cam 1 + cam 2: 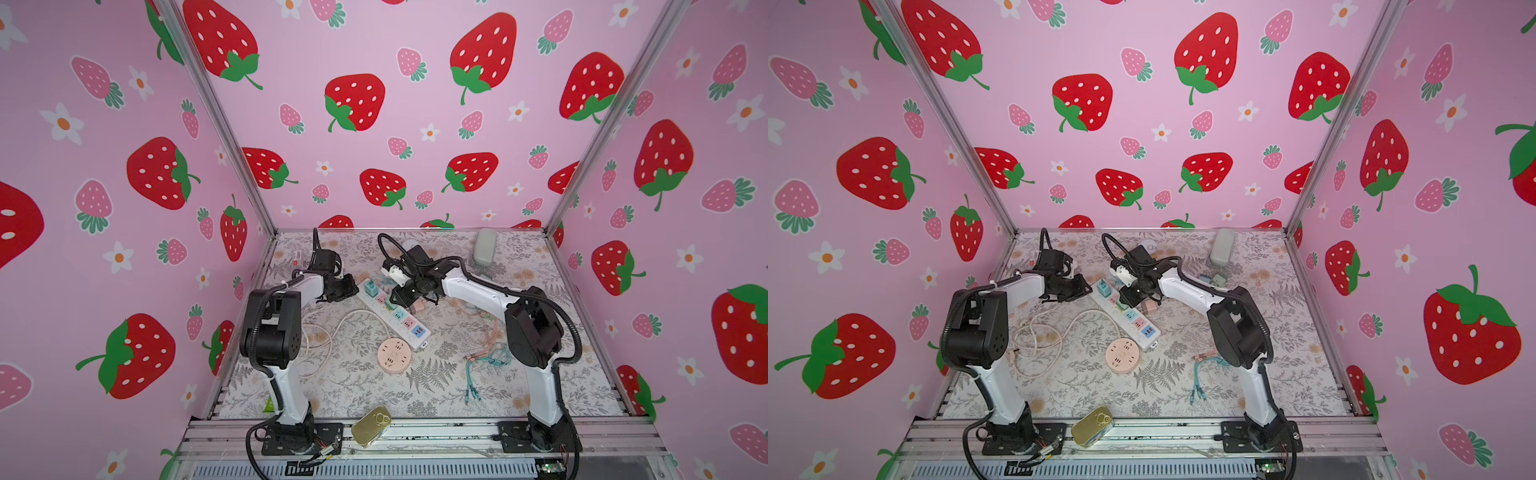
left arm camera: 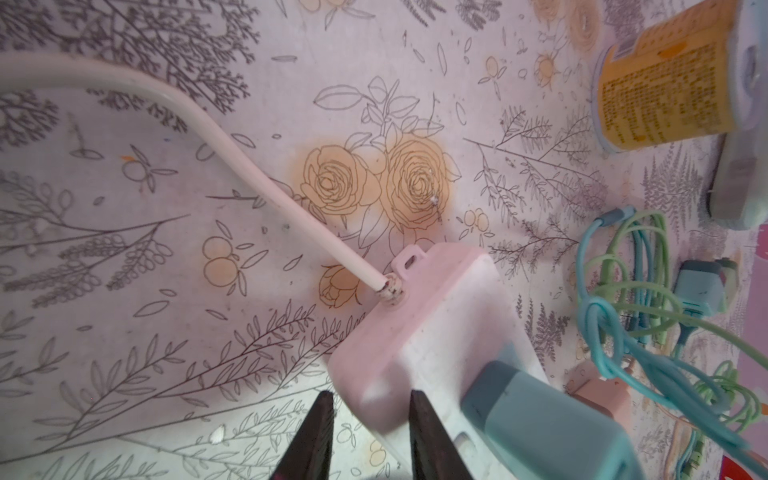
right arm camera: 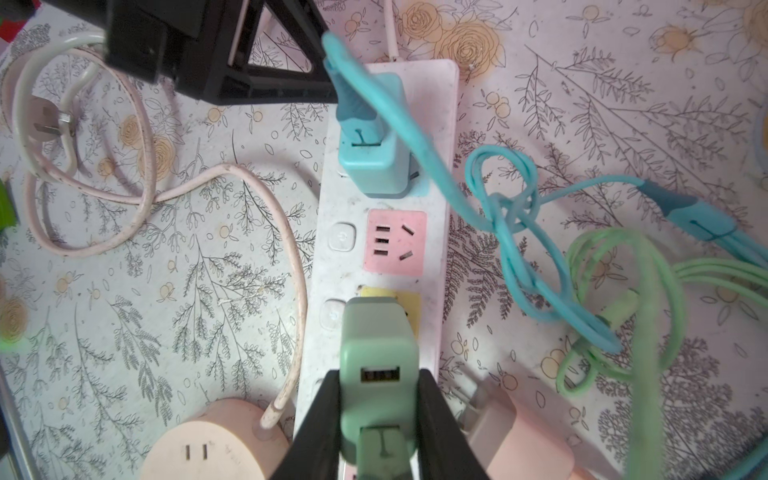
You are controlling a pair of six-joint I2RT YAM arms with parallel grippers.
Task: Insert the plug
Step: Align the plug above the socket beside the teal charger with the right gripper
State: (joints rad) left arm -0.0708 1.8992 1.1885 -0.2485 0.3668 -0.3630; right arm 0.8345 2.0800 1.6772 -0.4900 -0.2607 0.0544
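Gripping, in the right gripper (image 3: 380, 376), a mint-green USB charger plug (image 3: 376, 340), with black fingers (image 3: 320, 415) shut against both its sides and its USB port facing the wrist camera. Held directly over the yellow socket (image 3: 411, 307) of the white power strip (image 3: 353, 203), just past the fingertips; cannot tell whether the prongs are in yet. Farther out from those fingertips along the strip, a bare pink socket (image 3: 395, 243), then a blue charger (image 3: 374, 166) seated in the end socket with a blue cable (image 3: 355, 110) plugged into it. Close beside the right fingers, off the strip's edge, a pink charger (image 3: 519, 432) lying on its side.

Hovering at the strip's cord end, the left gripper (image 2: 370, 395), jaws narrowly apart, with the strip's corner showing in the gap; cannot tell whether pinched or merely touched. Leading away beyond those fingertips, the strip's white cord (image 2: 270, 189).
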